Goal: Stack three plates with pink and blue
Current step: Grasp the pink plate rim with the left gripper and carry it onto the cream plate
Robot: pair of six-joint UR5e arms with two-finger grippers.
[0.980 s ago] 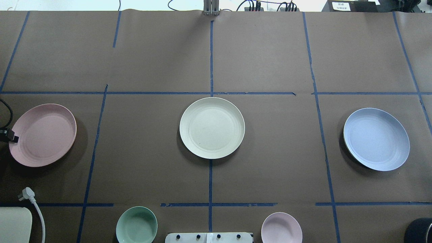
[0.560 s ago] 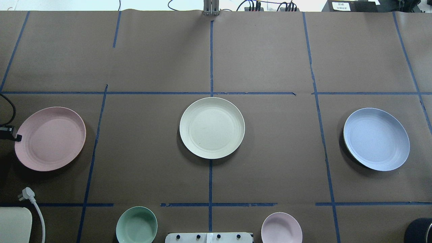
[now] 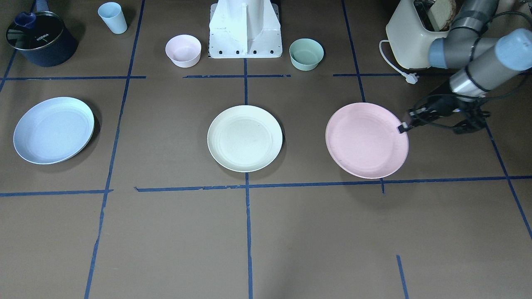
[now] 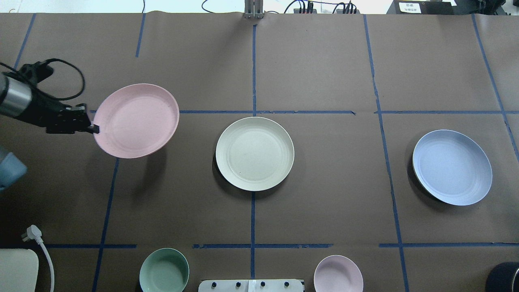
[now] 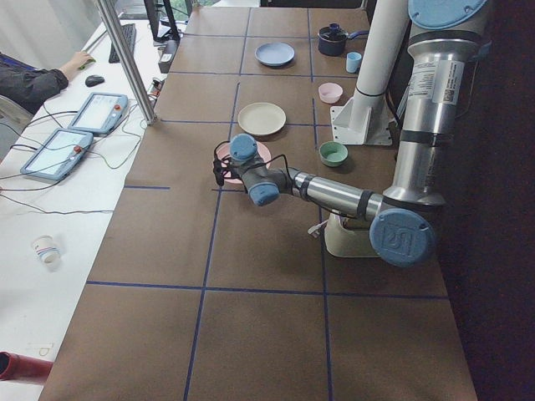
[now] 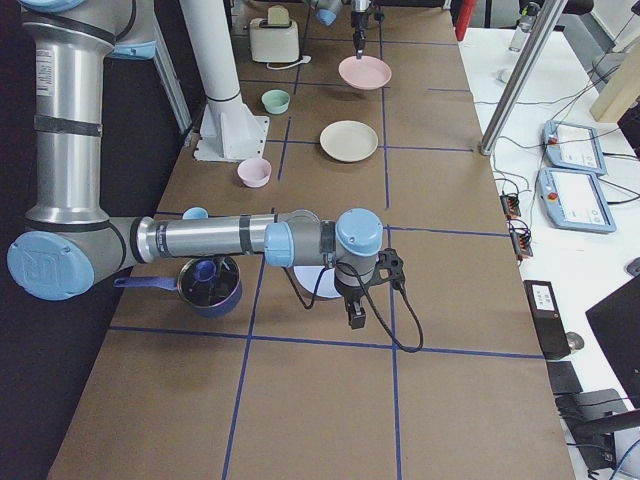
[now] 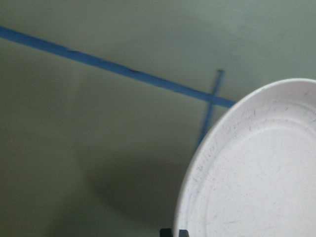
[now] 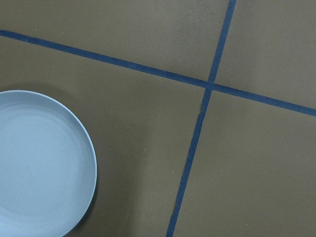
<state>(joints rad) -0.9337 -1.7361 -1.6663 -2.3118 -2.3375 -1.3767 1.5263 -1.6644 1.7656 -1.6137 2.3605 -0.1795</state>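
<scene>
1. Clenches the fingers of the left gripper (image 4: 95, 129) on the rim of the pale pink round matte plastic plate (image 4: 136, 120), left of centre in the overhead view.
2. Holds that plate raised off the brown paper-covered table (image 4: 324, 73), with its shadow lying lower in the frame.
3. Rests flat at frame centre: the cream round matte plastic plate (image 4: 254, 153), apart from the pink one.
4. Rests at the right-middle: the light blue round matte plastic plate (image 4: 452, 167), well apart from both.
5. Shows the right gripper (image 6: 355, 322) only in the right side view, low centre; cannot tell whether released or clenched.
</scene>
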